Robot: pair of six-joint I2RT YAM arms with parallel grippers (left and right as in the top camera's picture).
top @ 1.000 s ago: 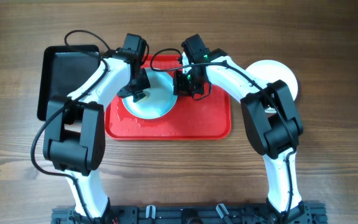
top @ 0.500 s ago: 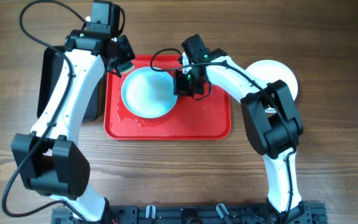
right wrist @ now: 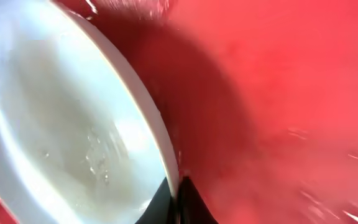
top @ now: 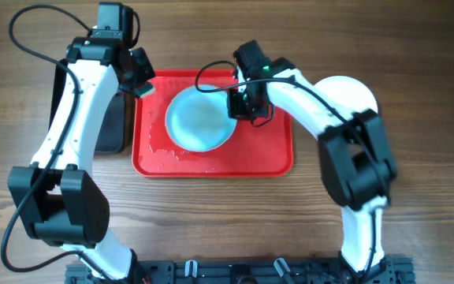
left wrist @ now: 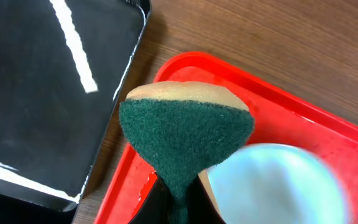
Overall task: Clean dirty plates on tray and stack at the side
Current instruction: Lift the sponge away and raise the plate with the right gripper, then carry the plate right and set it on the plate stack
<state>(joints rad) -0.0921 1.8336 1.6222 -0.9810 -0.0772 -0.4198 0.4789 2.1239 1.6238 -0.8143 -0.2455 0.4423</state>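
Your left gripper [top: 142, 88] (clamped on the sponge [left wrist: 185, 140]) has retreated toward the far-left corner; right gripper [top: 244, 102] pinches the plate [top: 198, 122], so stacking's next.

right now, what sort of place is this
Probably a robot lab bench set up for dishwashing: a wooden table, a wet red tray with a plate, a green sponge in the left gripper.
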